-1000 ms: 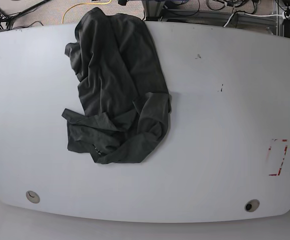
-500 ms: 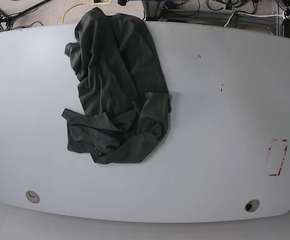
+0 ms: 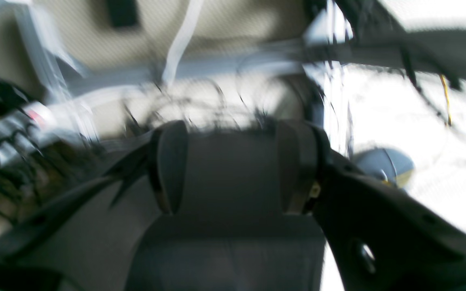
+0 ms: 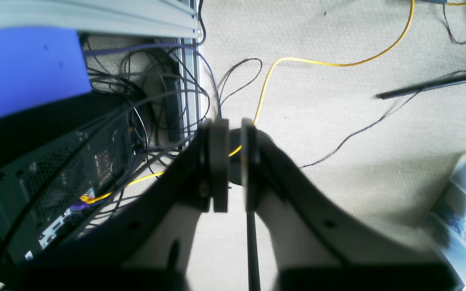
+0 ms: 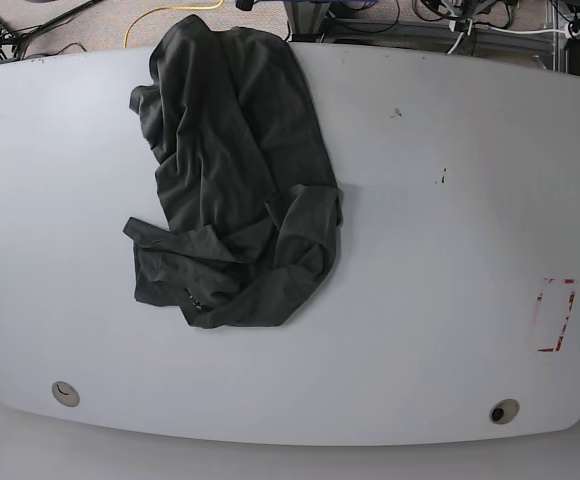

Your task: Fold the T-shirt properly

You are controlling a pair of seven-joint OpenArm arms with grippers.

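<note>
The T-shirt (image 5: 235,180), dark charcoal grey, lies crumpled in a long heap on the left half of the white table (image 5: 440,250), running from the far edge toward the middle. Neither arm shows in the base view. In the left wrist view, which is blurred, my left gripper (image 3: 233,169) stands open with its fingers (image 3: 170,165) wide apart and nothing recognisable held. In the right wrist view my right gripper (image 4: 233,161) is shut with nothing in it, above the carpeted floor and away from the shirt.
A red tape mark (image 5: 555,315) sits near the table's right edge. Two round grommets (image 5: 65,393) (image 5: 503,411) lie along the near edge. Beyond the table are a computer case (image 4: 47,173), tangled cables and a yellow cable (image 4: 322,62) on the carpet.
</note>
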